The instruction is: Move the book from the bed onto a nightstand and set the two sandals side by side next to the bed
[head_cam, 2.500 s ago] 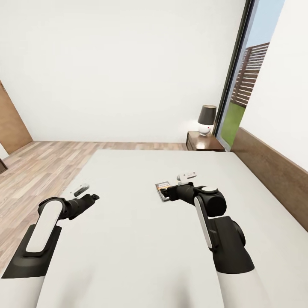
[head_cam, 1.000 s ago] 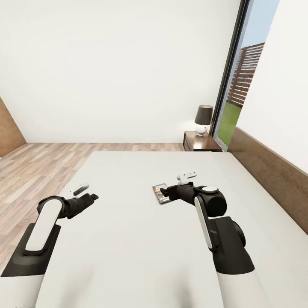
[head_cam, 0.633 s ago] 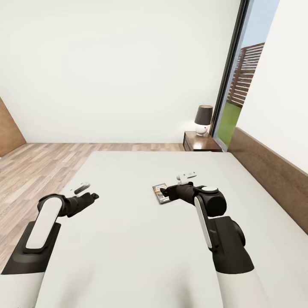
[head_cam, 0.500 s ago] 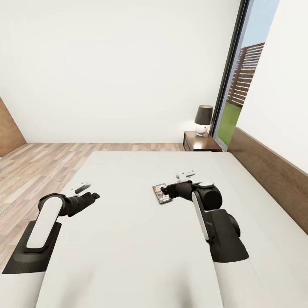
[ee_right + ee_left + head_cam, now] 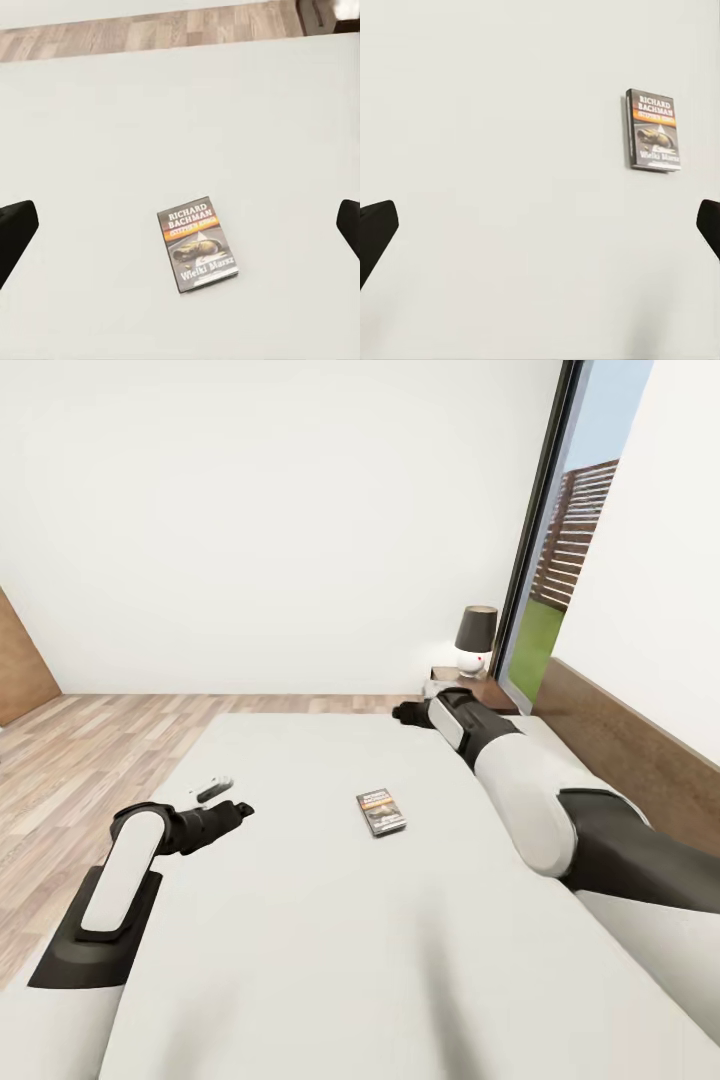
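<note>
Wood-plank floor (image 5: 90, 745) runs along the left side of the room, under a plain white wall (image 5: 270, 510). Left gripper (image 5: 243, 810) hangs low over the left part of the bed (image 5: 330, 920), arm stretched forward; in the left wrist view its two dark fingertips (image 5: 375, 232) sit at opposite edges of the picture, spread wide, with only the book on the pale mattress in view between them. Book (image 5: 381, 811) lies flat on the mattress about mid-bed, cover up, between the two arms and touched by neither gripper; white "RICHARD BACHMAN" lettering and an orange band read clearly on the book (image 5: 197, 245) in the right wrist view and on the book (image 5: 654, 130) in the left wrist view. Right arm reaches up and away toward the far edge of the bed, right gripper (image 5: 404, 712) well apart from the book; its fingertips (image 5: 16, 229) likewise stand wide apart, holding nothing. Beyond it, nightstand (image 5: 470, 685) in the far corner carries a lamp (image 5: 474, 639) with a dark shade. Tall window (image 5: 560, 560) behind, brown headboard (image 5: 620, 750) at far right.
</note>
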You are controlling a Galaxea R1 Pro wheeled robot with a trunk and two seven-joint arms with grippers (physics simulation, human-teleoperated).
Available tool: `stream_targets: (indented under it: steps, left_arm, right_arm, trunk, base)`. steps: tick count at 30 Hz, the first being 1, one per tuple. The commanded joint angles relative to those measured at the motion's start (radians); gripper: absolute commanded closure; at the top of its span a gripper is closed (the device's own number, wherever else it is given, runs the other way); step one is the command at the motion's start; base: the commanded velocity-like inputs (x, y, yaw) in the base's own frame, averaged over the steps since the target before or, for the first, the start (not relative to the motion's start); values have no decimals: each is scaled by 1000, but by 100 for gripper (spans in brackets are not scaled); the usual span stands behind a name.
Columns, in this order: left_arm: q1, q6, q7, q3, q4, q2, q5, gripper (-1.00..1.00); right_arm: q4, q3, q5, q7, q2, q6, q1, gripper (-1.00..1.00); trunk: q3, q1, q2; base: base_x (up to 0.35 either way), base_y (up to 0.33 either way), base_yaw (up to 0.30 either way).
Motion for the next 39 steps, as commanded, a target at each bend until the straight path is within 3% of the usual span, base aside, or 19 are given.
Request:
stream_targets:
  steps: [1, 4, 8, 15, 16, 22, 32, 39]
  left_arm:
    - [-5, 7, 10, -4, -2, 1, 10, -100]
    - [-12, 23, 10, -7, -1, 1, 9, -100]
    - [-18, 47, 6, -4, 5, 2, 11, -100]
    - [-27, 61, 9, 0, 1, 5, 12, -100]
    - [-27, 61, 9, 0, 1, 5, 12, -100]
    - [-34, 65, 11, 1, -3, 5, 13, -100]
    - [-36, 66, 13, -4, -11, -8, 15, -100]
    - [-36, 65, 13, -6, -20, -14, 16, -100]
  right_arm:
    - [29, -13, -15, -16, 1, -18, -19, -100]
    - [73, -20, -32, -29, 1, -29, -46, -100]
    - [102, -27, -50, -24, 1, 30, -81, -100]
    - [38, -31, -60, -10, 1, 266, -126, -100]
    - [38, -31, -60, -10, 1, 266, -126, -100]
    - [-20, -31, -61, -6, 1, 479, -191, -100]
    - [-39, -26, -60, -4, 1, 577, -245, -100]
    - [-39, 36, -60, -2, 1, 579, -241, -100]
  trunk:
    - [-1, 0, -1]
    - [-2, 0, -1]
    - [-6, 0, -1]
    - [-15, 0, -1]
    - [-17, 0, -1]
    - [-26, 0, -1]
    - [-41, 0, -1]
    - [-52, 0, -1]
  base:
    - [0, 0, 0]
    - [0, 0, 0]
    - [0, 0, 0]
    - [0, 0, 0]
    - [0, 0, 0]
    - [0, 0, 0]
    - [0, 0, 0]
    - [0, 0, 0]
